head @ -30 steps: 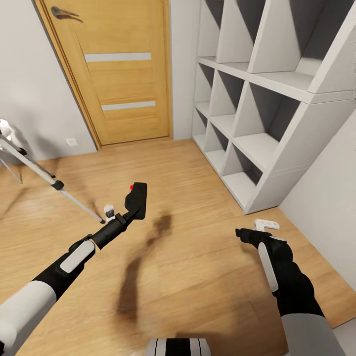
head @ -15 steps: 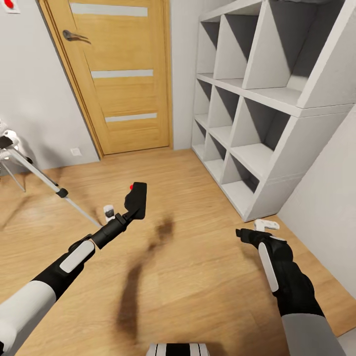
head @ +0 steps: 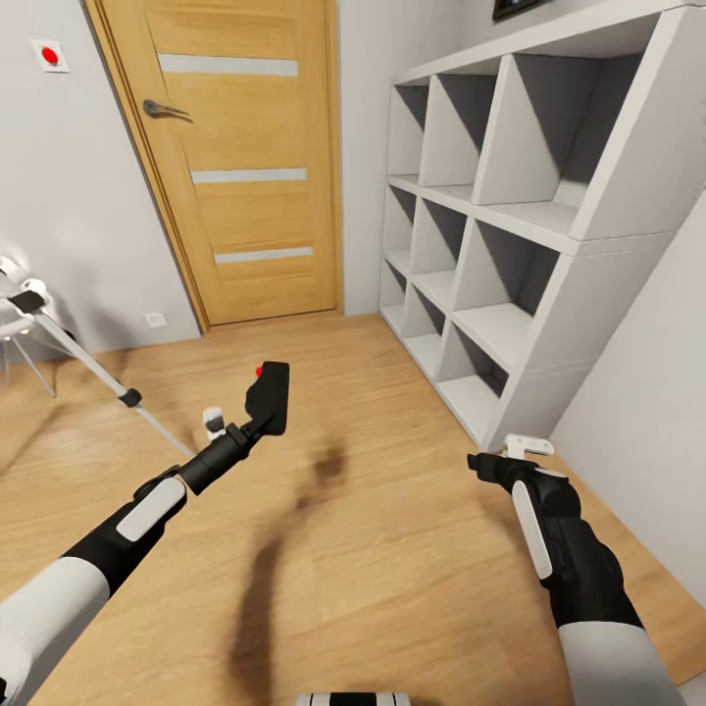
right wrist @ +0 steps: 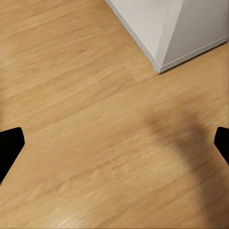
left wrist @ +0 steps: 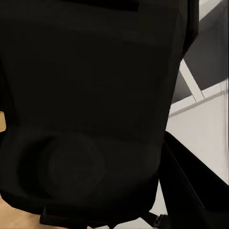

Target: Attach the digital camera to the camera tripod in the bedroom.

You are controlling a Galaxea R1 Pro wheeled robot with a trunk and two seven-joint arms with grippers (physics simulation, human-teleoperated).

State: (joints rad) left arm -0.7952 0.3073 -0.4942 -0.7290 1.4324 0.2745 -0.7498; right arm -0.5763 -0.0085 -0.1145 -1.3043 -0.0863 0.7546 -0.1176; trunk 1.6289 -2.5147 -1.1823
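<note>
Black digital camera (head: 269,396) with red dot pinched in left hand (head: 247,428), held above wood floor (head: 392,549). Right hand (head: 490,461) spread wide, holding nothing. Camera tripod (head: 69,351) far left, near door (head: 245,157). No writing readable.

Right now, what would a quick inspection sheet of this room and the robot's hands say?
Surface: light wood floor, bare where it shows.
Job's things: digital camera held up by the left gripper; camera tripod stands apart by the wall.
Clutter: nothing seen.
Grippers: left shut on the camera; right gripper open, holding nothing, over the floor.
Cables: nothing seen.
Surroundings: closed wooden door, white cube shelves, wall plate with red dot.
</note>
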